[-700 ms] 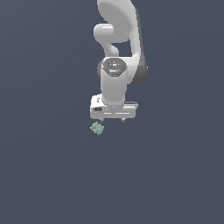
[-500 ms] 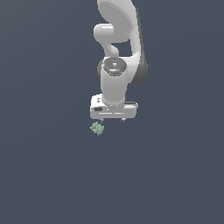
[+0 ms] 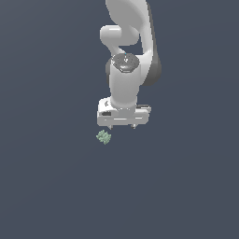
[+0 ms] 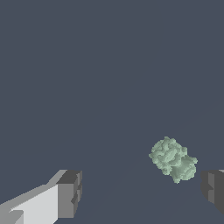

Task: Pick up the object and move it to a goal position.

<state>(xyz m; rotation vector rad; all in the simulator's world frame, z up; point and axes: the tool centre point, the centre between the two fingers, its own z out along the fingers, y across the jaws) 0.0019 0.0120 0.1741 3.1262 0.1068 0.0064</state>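
the white arm [image 3: 127,70] reaches down from the top of the exterior view and ends in the gripper [image 3: 122,126], whose two short dark fingertips poke out just under its wide white body. the jaws stand wide apart and hold nothing. in the wrist view one finger [image 4: 69,194] shows as a white bar with a dark grey pad at its end, and the other finger [image 4: 213,188] is only partly in the picture at the edge, so its shape is hard to make out there

the object [image 3: 103,137], a small pale green knobbly lump, lies on the plain dark grey floor [image 3: 56,186] just below the gripper and a little toward the exterior view's left. it is not touching either finger. in the wrist view the object [image 4: 173,159] sits between the two fingers, much nearer the cut-off one, and looks to be a little ahead of the pads rather than level with them
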